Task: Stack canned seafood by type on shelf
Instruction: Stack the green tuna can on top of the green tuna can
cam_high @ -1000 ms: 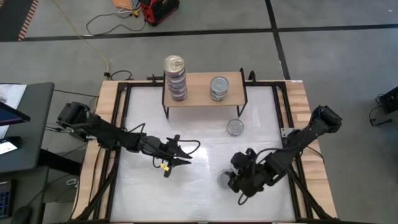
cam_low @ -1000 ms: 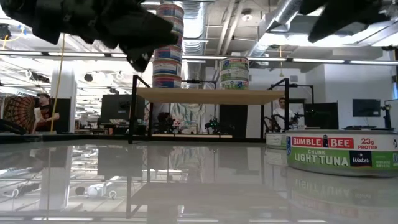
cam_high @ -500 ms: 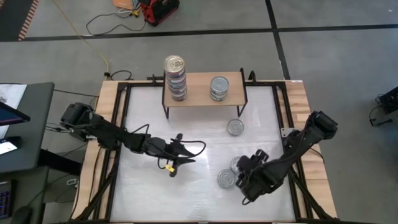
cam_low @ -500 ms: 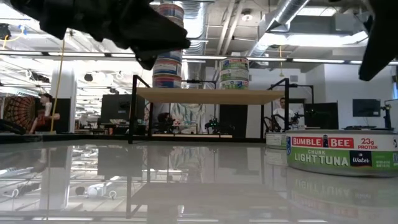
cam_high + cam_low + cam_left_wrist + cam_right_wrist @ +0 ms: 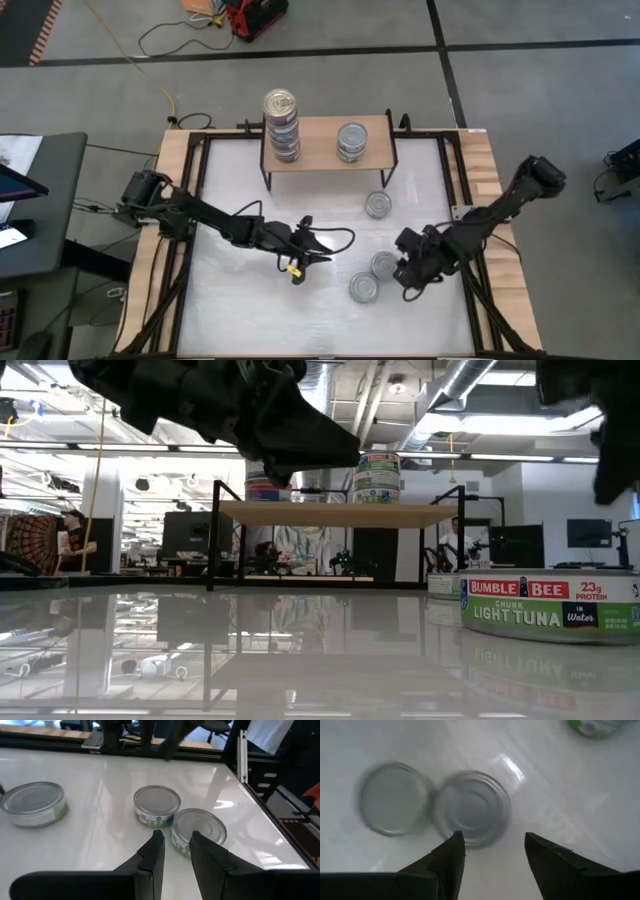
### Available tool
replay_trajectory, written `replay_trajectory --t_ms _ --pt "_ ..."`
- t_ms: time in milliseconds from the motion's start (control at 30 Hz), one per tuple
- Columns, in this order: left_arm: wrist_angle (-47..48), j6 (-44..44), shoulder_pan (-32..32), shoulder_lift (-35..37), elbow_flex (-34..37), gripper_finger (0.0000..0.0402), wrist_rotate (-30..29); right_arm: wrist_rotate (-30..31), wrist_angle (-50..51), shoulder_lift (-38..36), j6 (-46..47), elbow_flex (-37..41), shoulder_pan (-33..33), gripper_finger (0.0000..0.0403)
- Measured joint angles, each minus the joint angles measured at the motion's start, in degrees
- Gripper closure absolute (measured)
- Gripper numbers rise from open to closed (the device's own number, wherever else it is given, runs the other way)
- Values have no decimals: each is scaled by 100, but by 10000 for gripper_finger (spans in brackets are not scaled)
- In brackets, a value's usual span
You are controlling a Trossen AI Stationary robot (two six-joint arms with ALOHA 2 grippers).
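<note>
We see the shelf (image 5: 328, 143) standing at the far edge of the white table (image 5: 240, 310), carrying a tall stack of tins (image 5: 282, 127) with a gold lid on top on its left part and a shorter silver-lidded stack (image 5: 351, 142) on its right part. Three silver-lidded tuna tins lie loose on the table: one (image 5: 378, 205) just in front of the shelf's right leg, and a touching pair (image 5: 373, 277) nearer the front. The right gripper (image 5: 407, 277) hovers just beside that pair, its fingers (image 5: 451, 855) spread apart with nothing between them. The left gripper (image 5: 306, 257) hangs over mid-table, pointed toward the pair, its fingers (image 5: 151, 853) narrowly parted and empty.
</note>
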State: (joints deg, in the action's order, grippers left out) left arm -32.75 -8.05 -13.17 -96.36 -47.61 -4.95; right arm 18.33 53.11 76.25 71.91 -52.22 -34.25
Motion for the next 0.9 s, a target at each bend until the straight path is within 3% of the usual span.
replay_trajectory --t_ms 167,433,700,900 --pt "-13 270 134 22 -42 315 217 -386 -750 -276 -511 518 262 164" --pt "-45 823 187 22 -160 315 729 -762 -1039 -392 -1013 833 740 165" --pt "1121 1030 164 22 -838 315 677 -1238 -2020 -417 -1484 1346 1184 165" --pt "1707 1274 107 151 -1034 315 520 -1437 -1879 -408 -1447 1402 1115 167"
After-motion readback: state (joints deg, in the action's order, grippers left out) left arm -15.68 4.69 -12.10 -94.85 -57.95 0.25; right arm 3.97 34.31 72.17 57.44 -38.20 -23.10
